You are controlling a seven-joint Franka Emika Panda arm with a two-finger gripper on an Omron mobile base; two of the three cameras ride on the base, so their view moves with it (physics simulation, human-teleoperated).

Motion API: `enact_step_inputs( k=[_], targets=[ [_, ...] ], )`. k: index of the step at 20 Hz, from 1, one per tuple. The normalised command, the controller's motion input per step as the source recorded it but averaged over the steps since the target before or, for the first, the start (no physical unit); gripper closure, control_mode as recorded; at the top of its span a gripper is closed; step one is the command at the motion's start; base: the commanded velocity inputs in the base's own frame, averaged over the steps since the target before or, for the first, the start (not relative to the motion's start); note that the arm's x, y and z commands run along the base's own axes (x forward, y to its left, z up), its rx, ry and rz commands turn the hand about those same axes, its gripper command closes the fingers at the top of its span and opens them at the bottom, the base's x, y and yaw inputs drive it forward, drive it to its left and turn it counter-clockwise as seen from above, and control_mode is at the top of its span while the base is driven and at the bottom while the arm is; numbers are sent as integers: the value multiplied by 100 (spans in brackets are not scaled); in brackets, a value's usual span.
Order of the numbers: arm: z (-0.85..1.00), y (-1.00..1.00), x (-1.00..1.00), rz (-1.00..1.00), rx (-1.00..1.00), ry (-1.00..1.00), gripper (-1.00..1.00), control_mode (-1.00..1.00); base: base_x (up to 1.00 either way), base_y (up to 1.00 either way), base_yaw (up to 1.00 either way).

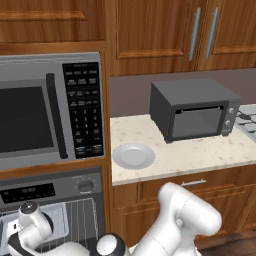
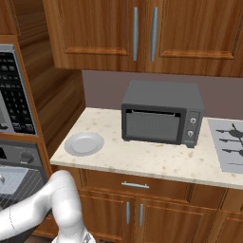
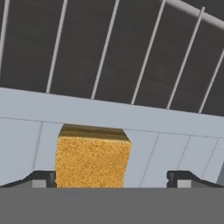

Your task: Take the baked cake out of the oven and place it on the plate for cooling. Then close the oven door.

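Note:
The cake (image 3: 92, 157) is a golden-brown cube on a pale grey tray (image 3: 175, 127) inside the oven (image 1: 86, 186), with wire rack bars behind it. My gripper (image 3: 113, 179) is open and low over the tray, with the cake between its fingertips. The cake sits close to the left fingertip (image 3: 41, 178) and leaves a wide gap to the right one. The arm reaches down into the open oven cavity (image 1: 80, 215). The round pale plate (image 1: 133, 155) (image 2: 84, 143) lies bare on the counter's left end, just right of the oven column. The oven door is open.
A microwave (image 1: 47, 110) sits directly above the oven. A dark toaster oven (image 1: 192, 109) (image 2: 161, 116) stands at the back of the speckled counter (image 2: 152, 159), right of the plate. A stove top (image 2: 230, 142) is at the far right. Wooden cabinets hang overhead.

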Motion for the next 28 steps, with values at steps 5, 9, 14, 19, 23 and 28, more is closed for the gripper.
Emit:
enact_step_inputs(
  k=[5,9,14,19,23,28],
  targets=[
    [-20,0,-7,0,-5,0,-100,-100,0,0,0],
    [-18,0,-11,0,-3,0,-100,-100,0,0,0],
    [-15,-2,-22,-1,-3,0,-100,-100,0,0,0],
    [-13,-9,-12,-4,-5,0,-100,-100,0,0,0],
    [-5,-16,-1,-5,-5,0,-100,-100,0,0,0],
    [-6,-19,0,-4,-4,0,-100,-100,0,0,0]
  ],
)
